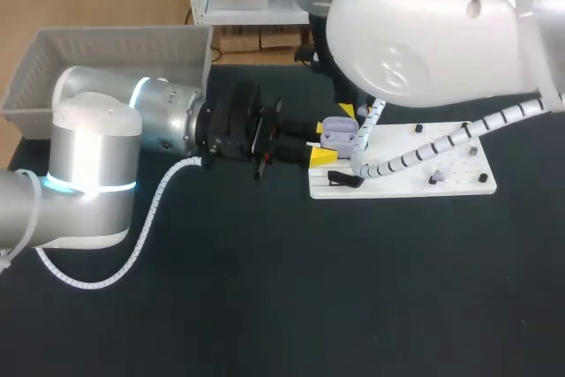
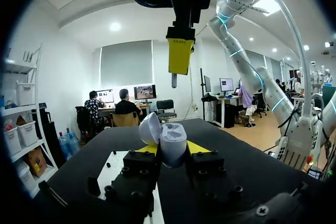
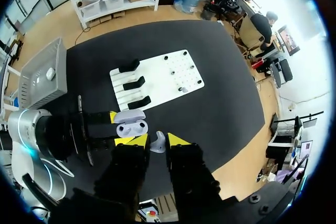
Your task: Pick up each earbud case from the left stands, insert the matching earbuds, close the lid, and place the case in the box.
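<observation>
The dark table spreads under everything. In the head view my right arm comes in from the right, and its bulky white housing stops short of the white board. A spiral cable droops across that board. My left arm lies low and level from the left, just in front of the grey box, which has one small white thing lying in it. Three black stands sit along the board's left end.

My left gripper pinches the earbud case from both sides, lid up. My right gripper points straight down above the case, nipping an earbud between its yellow tips.
</observation>
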You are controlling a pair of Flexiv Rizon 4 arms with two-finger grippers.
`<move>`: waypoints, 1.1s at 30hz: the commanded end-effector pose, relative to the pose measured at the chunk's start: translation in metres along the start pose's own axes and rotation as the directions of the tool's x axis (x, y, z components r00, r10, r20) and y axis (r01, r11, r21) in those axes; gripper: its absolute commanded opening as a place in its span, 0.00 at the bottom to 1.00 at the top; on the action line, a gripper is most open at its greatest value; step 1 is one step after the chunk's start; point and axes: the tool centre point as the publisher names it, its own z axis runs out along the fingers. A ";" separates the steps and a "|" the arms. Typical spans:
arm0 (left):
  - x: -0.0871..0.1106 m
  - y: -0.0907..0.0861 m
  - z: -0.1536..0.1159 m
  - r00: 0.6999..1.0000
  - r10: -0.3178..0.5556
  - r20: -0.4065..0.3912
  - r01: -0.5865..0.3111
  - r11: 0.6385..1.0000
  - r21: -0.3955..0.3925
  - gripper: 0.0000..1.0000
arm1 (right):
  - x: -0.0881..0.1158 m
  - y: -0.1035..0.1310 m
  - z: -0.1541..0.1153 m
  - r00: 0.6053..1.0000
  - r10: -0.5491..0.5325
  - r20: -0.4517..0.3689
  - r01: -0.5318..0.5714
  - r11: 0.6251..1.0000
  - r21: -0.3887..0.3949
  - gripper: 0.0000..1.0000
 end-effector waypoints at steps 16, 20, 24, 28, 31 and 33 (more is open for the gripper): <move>0.000 -0.002 0.000 1.000 0.003 0.001 -0.003 1.000 -0.006 0.00 | 0.006 0.013 -0.016 0.956 0.291 0.045 -0.294 0.951 0.093 0.00; 0.000 -0.002 0.000 1.000 0.003 0.001 -0.003 1.000 -0.006 0.00 | 0.008 0.020 -0.013 0.945 0.326 0.018 -0.327 0.942 0.082 0.00; 0.000 -0.002 0.000 1.000 0.003 0.001 -0.003 1.000 -0.006 0.00 | 0.006 0.023 -0.012 0.934 0.358 -0.003 -0.357 0.932 0.058 0.00; 0.000 -0.002 0.000 1.000 0.003 0.001 -0.003 1.000 -0.006 0.00 | 0.006 0.026 -0.009 0.927 0.374 -0.018 -0.373 0.927 0.050 0.00; 0.000 -0.002 0.000 1.000 0.003 0.001 -0.003 1.000 -0.006 0.00 | 0.008 0.027 -0.004 0.924 0.382 -0.024 -0.381 0.923 0.051 0.00; 0.000 -0.002 0.000 1.000 0.003 0.001 -0.003 1.000 -0.006 0.00 | 0.009 0.028 0.000 0.922 0.386 -0.031 -0.384 0.922 0.047 0.00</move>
